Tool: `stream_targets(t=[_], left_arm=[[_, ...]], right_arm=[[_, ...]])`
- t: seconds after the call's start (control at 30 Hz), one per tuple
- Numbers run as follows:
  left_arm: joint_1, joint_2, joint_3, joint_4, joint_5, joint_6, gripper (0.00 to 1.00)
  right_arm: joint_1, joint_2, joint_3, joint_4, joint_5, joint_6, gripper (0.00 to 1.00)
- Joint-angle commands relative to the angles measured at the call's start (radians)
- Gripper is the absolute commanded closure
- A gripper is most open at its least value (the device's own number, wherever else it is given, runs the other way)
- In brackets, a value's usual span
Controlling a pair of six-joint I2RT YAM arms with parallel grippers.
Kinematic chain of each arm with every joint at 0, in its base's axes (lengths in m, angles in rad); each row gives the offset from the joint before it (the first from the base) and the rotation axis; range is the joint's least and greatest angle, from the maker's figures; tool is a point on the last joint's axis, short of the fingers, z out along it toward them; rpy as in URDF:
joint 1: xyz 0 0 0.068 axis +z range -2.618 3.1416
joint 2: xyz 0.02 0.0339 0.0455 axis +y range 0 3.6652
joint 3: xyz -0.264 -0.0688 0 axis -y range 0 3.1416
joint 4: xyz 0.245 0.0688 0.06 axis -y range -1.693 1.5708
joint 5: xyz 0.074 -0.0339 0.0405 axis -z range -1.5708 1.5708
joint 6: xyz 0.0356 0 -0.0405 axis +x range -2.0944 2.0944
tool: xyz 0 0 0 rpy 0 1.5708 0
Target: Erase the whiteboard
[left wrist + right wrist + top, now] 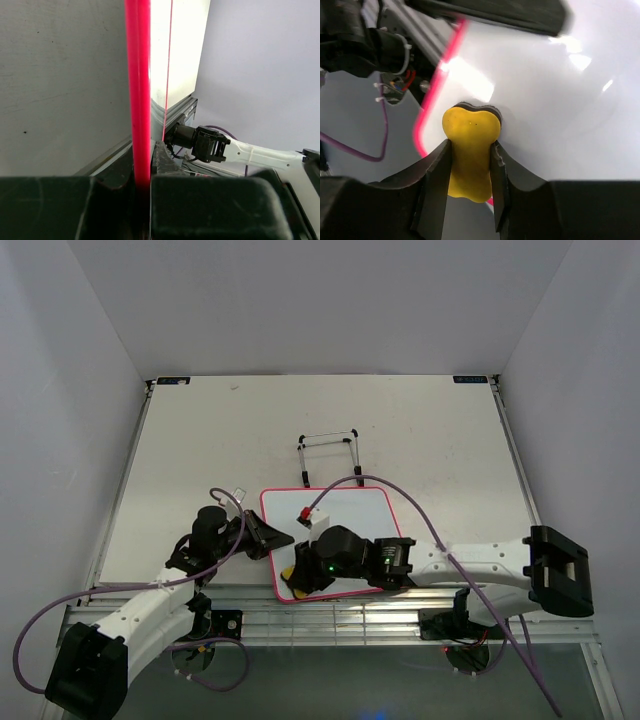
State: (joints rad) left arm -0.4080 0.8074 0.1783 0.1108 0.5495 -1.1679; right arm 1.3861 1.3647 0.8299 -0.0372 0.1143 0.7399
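Note:
The whiteboard (355, 510), glossy white with a pink-red frame, is held up near the table's front edge. No writing shows on its visible surface. My left gripper (277, 540) is shut on the board's left frame edge (137, 100), which runs up between its jaws (142, 182). My right gripper (296, 577) is shut on the yellow bone-shaped eraser (470, 127). The eraser's dark felt end presses on the board (550, 105) near its front-left corner. In the top view the eraser (287, 573) only peeks out from under the right wrist.
A thin wire stand (329, 452) stands just behind the board. A small white block with a red end (313, 515) sits over the board by the right wrist. A purple cable (400, 495) arcs over the board's right side. The aluminium rail (330, 620) borders the front edge.

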Motion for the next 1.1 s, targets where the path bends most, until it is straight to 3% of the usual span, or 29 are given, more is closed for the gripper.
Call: stream_targets(t=[0.0, 0.17, 0.37, 0.8, 1.07], left_arm=[[0.003, -0.007, 0.026, -0.082, -0.191, 0.056, 1.0], [0.003, -0.002, 0.023, -0.088, -0.194, 0.066, 1.0], [0.006, -0.027, 0.027, -0.141, -0.22, 0.065, 1.0], [0.047, -0.18, 0.099, -0.44, -0.367, 0.085, 1.0], [0.074, -0.192, 0.124, -0.52, -0.378, 0.099, 1.0]], right_arm=[[-0.076, -0.042, -0.194, -0.176, -0.016, 0.059, 0.66], [-0.306, -0.24, -0.476, -0.179, -0.091, 0.058, 0.67], [-0.541, -0.429, -0.617, -0.234, -0.192, 0.039, 0.66], [-0.631, -0.521, -0.546, -0.369, -0.148, 0.029, 0.66], [-0.667, -0.458, -0.505, -0.365, -0.208, -0.083, 0.66]])
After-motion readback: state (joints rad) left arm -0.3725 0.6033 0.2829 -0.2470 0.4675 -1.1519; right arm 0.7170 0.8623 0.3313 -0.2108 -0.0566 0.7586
